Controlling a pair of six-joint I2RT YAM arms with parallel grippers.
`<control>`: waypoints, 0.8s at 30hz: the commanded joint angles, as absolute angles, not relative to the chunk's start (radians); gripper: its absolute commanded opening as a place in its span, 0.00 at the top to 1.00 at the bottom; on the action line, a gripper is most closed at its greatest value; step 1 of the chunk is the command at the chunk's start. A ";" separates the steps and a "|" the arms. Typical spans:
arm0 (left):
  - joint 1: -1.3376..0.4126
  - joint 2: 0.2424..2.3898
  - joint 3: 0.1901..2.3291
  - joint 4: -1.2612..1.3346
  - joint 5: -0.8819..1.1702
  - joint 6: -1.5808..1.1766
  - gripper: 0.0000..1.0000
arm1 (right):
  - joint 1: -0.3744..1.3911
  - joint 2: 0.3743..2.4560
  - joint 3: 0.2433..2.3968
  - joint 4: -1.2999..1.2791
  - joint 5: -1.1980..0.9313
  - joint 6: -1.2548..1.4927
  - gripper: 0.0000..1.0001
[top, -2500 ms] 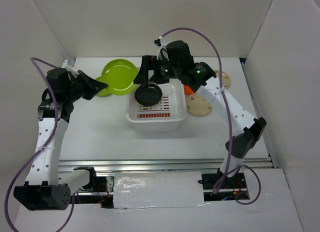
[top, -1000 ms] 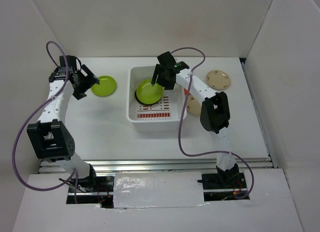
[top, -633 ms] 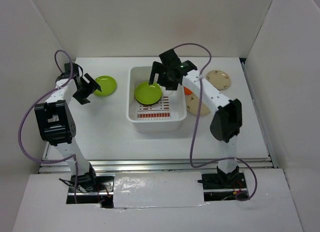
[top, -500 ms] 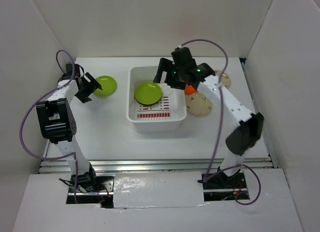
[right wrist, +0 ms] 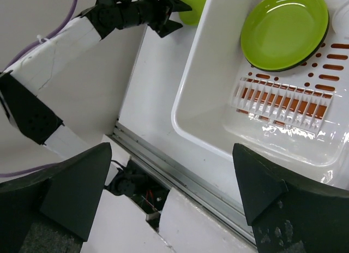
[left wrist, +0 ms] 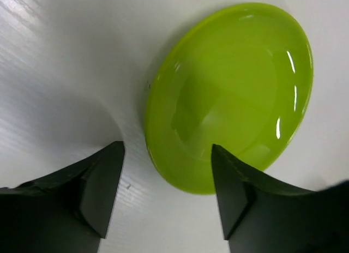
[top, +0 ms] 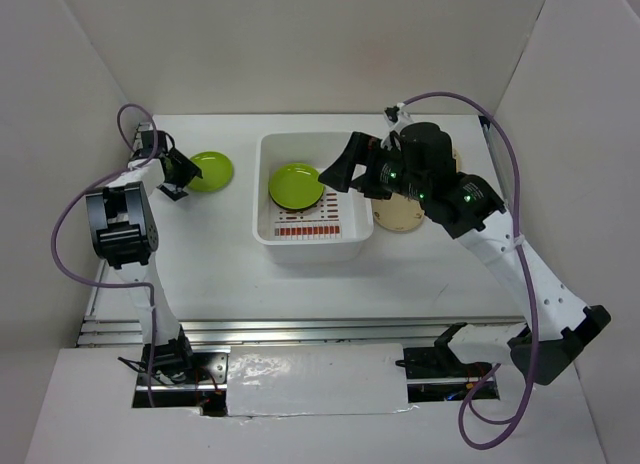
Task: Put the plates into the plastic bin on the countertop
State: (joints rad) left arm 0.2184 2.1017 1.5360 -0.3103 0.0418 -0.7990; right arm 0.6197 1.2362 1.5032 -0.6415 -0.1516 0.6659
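Note:
A lime green plate (top: pixel 296 184) lies in the white plastic bin (top: pixel 310 246) on top of a black plate whose rim (right wrist: pixel 283 69) shows beneath it. My right gripper (top: pixel 345 174) hovers above the bin's right side, open and empty (right wrist: pixel 172 198). A second lime green plate (top: pixel 212 170) lies flat on the countertop (top: pixel 220 264) at the far left. My left gripper (top: pixel 181 178) is low at its left edge, open, with the plate's near rim (left wrist: pixel 180 176) between the fingers (left wrist: pixel 101 187). A cream plate (top: pixel 400 219) lies right of the bin, partly under the right arm.
The bin's near rim (right wrist: pixel 185 122) runs parallel to the metal rail (top: pixel 320 329) at the front of the countertop. White walls close in on the left, back and right. The right arm crosses above the countertop's right side.
My right gripper has moved away from the lime green plate in the bin, to the right. My left gripper has reached the other green plate and its jaws have opened.

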 commanded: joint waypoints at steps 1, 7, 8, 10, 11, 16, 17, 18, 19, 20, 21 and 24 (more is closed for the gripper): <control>0.199 2.178 1.594 -0.365 0.008 -0.828 0.26 | 0.627 1.195 1.511 -0.629 -0.178 0.678 0.00; 0.189 2.197 1.562 -0.361 -0.035 -0.851 0.69 | 0.635 1.186 1.555 -0.646 -0.209 0.687 0.00; 0.187 2.195 1.557 -0.364 -0.035 -0.854 0.92 | 0.635 1.190 1.562 -0.646 -0.209 0.686 0.00; 0.189 2.180 1.562 -0.402 -0.044 -0.873 1.00 | 0.637 1.206 1.572 -0.649 -0.210 0.670 0.00; 0.187 2.148 1.568 -0.423 -0.061 -0.879 1.00 | 0.635 1.215 1.574 -0.650 -0.213 0.663 0.00; 0.204 1.890 1.528 -0.482 -0.089 -0.887 1.00 | 0.650 1.275 1.591 -0.641 -0.222 0.635 0.00; 0.215 1.829 1.504 -0.476 -0.075 -0.885 1.00 | 0.655 1.293 1.594 -0.635 -0.218 0.635 0.00; 0.221 1.715 1.458 -0.428 -0.045 -0.870 1.00 | 0.660 1.299 1.598 -0.631 -0.218 0.637 0.00; 0.227 1.663 1.448 -0.408 -0.008 -0.861 1.00 | 0.661 1.307 1.604 -0.615 -0.216 0.634 0.00; 0.238 1.622 1.444 -0.407 0.062 -0.848 1.00 | 0.669 1.331 1.629 -0.612 -0.216 0.630 0.00; 0.241 1.558 1.454 -0.416 0.118 -0.822 1.00 | 0.670 1.348 1.646 -0.609 -0.216 0.626 0.00; 0.233 1.470 1.467 -0.459 0.331 -0.786 1.00 | 0.675 1.443 1.799 -0.624 -0.227 0.588 0.00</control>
State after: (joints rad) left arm 0.2413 1.5681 1.4433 -0.4629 0.0978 -0.8421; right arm 0.6640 1.3907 1.6512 -0.6521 -0.2153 0.6388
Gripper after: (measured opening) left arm 0.041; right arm 0.997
